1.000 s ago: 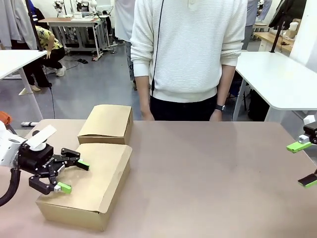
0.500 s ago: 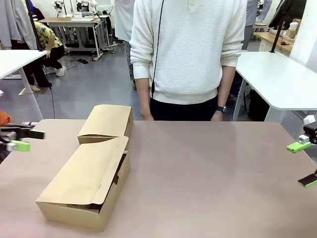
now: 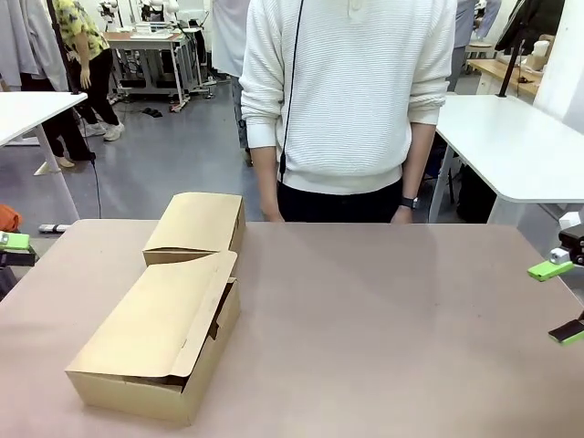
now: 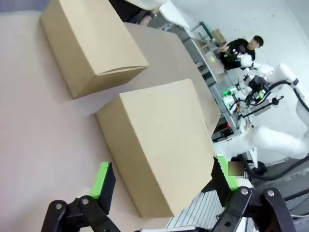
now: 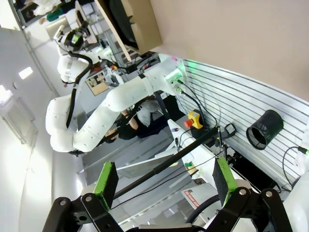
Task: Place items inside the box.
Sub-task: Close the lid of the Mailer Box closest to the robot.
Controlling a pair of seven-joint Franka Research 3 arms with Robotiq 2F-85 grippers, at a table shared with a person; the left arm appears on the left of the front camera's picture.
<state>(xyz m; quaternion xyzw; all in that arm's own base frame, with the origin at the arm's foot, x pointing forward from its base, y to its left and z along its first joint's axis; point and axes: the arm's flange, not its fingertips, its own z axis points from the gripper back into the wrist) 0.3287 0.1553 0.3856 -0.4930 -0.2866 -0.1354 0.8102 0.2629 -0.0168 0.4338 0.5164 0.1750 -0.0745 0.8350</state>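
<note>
Two plain cardboard boxes are sitting on the left part of the tabletop (image 3: 383, 319): the near box (image 3: 157, 339) is lying at an angle with its lid flap resting loosely down, a dark gap showing along its right edge, and the far box (image 3: 196, 228) is sitting closed just behind it. No stationery is lying anywhere on the tabletop, so the items are presumably already inside the near box, though its inside is hidden. The left claw (image 4: 161, 178) is hanging with its green pads wide apart and nothing between them, looking down on both boxes; in the front view it is showing at the left edge (image 3: 13, 245). The right claw (image 3: 558, 299) is waiting at the right edge, also spread wide and empty. A person (image 3: 351, 100) in a white sweater is standing at the far side, arms hanging down. The main risk, as I judge it, is the untucked flap: any nudge from an arm passing over it could be lifting it open or sliding the light box across the smooth surface, and a claw coming down carelessly could be crushing the thin card. No brand, label or readable print is showing on either box.
</note>
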